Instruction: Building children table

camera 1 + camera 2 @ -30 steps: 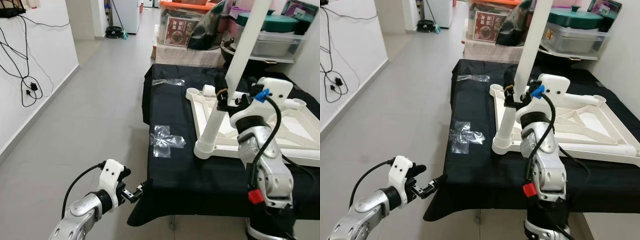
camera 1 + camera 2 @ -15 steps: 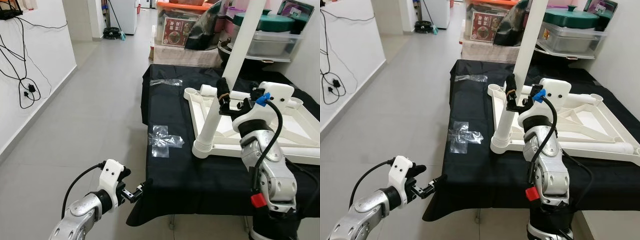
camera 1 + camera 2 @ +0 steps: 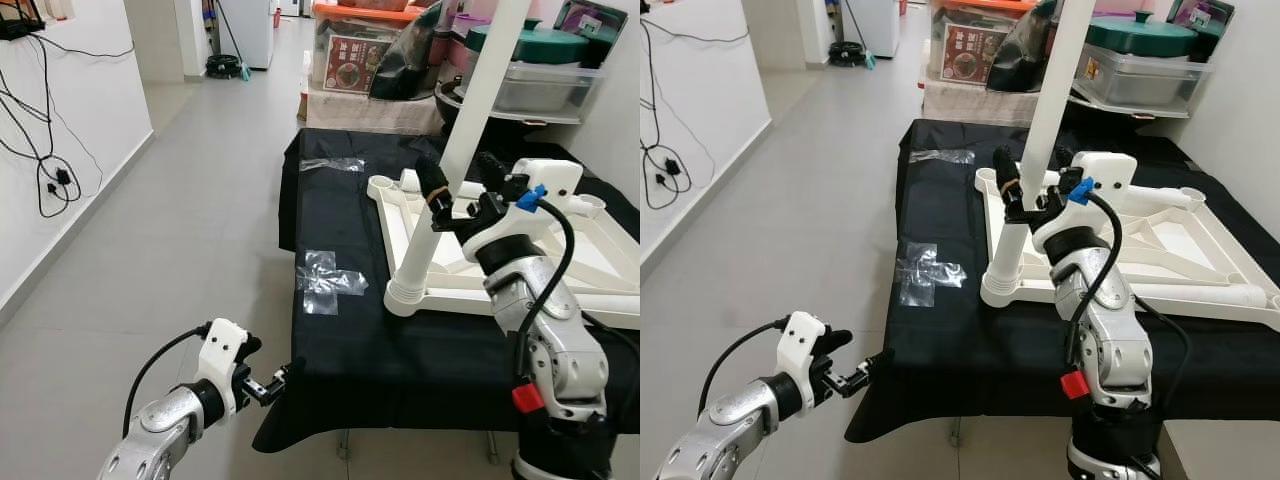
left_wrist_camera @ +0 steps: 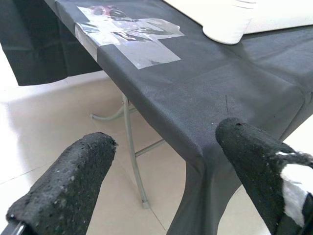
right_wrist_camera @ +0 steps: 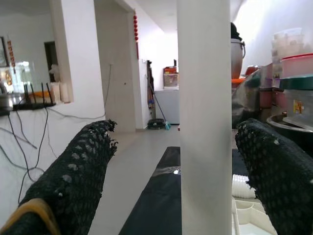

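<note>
A white children's table frame lies upside down on a black cloth-covered table. One long white leg rises from the frame's front left corner, leaning slightly. My right gripper is open around this leg about halfway up. In the right wrist view the leg stands between the two fingers with a gap on each side. My left gripper hangs low by the table's front left corner, open and holding nothing. In its wrist view the fingers frame the cloth's corner.
Two patches of clear tape lie on the cloth left of the frame. Storage boxes and a green-lidded container crowd the far side. A white wall with hanging cables runs along the left, with open grey floor between.
My right gripper, which gripped the leg a second ago, has spread its fingers and now stands open around it. The leg stays upright. The left arm has not moved.
</note>
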### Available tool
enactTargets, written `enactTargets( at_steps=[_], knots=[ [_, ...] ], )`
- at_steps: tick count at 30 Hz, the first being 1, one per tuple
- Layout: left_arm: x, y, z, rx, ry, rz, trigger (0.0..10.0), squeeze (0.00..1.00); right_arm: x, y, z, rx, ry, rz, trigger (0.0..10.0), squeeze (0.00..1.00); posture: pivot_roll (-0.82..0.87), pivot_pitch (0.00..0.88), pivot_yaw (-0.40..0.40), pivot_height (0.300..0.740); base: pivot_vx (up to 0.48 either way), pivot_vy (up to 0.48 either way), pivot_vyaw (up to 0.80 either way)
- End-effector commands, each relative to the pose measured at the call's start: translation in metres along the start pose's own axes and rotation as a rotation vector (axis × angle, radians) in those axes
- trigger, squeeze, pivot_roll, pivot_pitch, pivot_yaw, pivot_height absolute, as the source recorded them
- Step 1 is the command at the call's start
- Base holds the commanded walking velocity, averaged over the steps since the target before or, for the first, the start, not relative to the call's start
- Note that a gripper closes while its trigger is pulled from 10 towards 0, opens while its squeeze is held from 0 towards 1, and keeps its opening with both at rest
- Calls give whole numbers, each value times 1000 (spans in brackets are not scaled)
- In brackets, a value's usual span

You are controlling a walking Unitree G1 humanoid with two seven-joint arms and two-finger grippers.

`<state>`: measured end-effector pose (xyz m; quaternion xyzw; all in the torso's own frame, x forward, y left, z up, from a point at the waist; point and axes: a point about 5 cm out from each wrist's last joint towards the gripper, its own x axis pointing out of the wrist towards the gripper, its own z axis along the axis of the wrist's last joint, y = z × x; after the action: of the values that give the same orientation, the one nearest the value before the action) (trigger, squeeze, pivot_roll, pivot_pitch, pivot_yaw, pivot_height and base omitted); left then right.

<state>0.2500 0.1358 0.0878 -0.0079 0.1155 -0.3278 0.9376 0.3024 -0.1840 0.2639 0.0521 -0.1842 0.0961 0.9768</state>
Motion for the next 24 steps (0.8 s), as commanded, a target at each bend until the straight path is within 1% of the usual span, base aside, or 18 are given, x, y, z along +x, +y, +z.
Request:
enactTargets(
  at_steps=[1,2,4,6,16,19,21,24],
  knots=[
    [0,1,-1,6,8,-2,10000,0,2,-6,-2,-5,22,-1,10000,1000,-44,0,-77,740,0,0,0],
    [0,1,-1,7,8,-2,10000,0,3,-9,-2,-14,23,0,10000,1000,-44,0,-77,740,0,0,0],
    [0,1,-1,7,8,-2,10000,0,3,-9,-2,-14,23,0,10000,1000,-44,0,-77,740,0,0,0],
    [0,1,-1,6,8,0,10000,0,7,-15,-1,-34,30,1,10000,1000,-39,0,-81,740,0,0,0],
    [-1,1,-2,7,11,3,10000,0,9,-20,-3,-46,41,-2,10000,1000,-34,0,-80,740,0,0,0],
    [-2,2,-2,8,11,3,10000,0,11,-18,-1,-25,37,46,10000,1000,-36,0,-77,740,0,0,0],
    [-2,2,-2,10,12,1,10000,0,14,-18,1,-37,41,105,10000,1000,-34,0,-79,740,0,0,0],
    [-1,2,-2,10,12,0,10000,0,17,-19,3,-58,49,134,10000,1000,-33,0,-78,740,0,0,0]
  ],
)
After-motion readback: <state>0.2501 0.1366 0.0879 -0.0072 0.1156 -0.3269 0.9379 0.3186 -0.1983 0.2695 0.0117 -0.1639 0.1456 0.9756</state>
